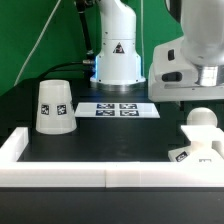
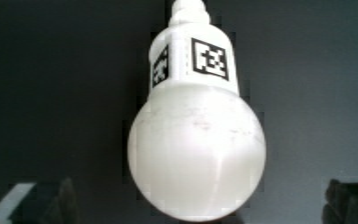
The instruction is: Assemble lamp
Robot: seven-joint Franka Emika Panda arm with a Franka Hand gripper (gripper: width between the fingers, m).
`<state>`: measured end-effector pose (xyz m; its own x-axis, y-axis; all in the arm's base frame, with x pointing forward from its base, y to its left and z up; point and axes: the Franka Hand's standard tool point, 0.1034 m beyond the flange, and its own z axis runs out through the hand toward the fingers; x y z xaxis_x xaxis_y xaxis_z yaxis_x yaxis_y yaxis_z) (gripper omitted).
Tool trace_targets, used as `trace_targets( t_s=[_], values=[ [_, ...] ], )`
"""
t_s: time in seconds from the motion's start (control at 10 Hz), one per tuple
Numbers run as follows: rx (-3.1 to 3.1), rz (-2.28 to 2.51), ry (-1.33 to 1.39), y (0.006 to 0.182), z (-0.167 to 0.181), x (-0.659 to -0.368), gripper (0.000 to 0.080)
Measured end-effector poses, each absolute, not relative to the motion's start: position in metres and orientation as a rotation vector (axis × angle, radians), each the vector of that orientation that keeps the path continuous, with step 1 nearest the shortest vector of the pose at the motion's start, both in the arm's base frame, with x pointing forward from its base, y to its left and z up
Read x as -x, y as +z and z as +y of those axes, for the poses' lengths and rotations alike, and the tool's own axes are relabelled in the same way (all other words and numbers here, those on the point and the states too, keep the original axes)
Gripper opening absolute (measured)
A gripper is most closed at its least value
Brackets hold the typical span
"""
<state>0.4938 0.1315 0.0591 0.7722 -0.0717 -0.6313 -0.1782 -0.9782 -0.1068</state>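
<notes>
The white bulb (image 2: pixel 194 130) fills the wrist view against the dark table, its ball head toward the camera and its tagged stem pointing away. My gripper (image 2: pixel 194 203) is open; its dark fingertips (image 2: pixel 30 203) stand wide on either side of the ball head without touching it. In the exterior view the gripper (image 1: pixel 206 92) hangs just above the bulb's ball head (image 1: pixel 203 119) at the right. The flat-topped base (image 1: pixel 196 152), with a tag, stands just in front of the bulb. The tapered shade (image 1: pixel 54 106) stands wide end down at the left.
The marker board (image 1: pixel 118 109) lies at mid-table in front of the white robot pedestal (image 1: pixel 118 55). A low white wall (image 1: pixel 100 176) runs along the front edge and up the left side (image 1: pixel 12 146).
</notes>
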Motion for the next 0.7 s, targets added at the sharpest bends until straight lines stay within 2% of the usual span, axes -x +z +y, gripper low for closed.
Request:
trace_targets(
  t_s=[0.2,0.5,0.7],
  values=[
    [2.797,0.208,1.022,0.057,0.133,-0.489,0.0698],
    [2.723,0.212,1.223,0.053,0.133,-0.482,0.0698],
    [2.738,0.211,1.185,0.055,0.139,-0.484,0.0698]
  ],
)
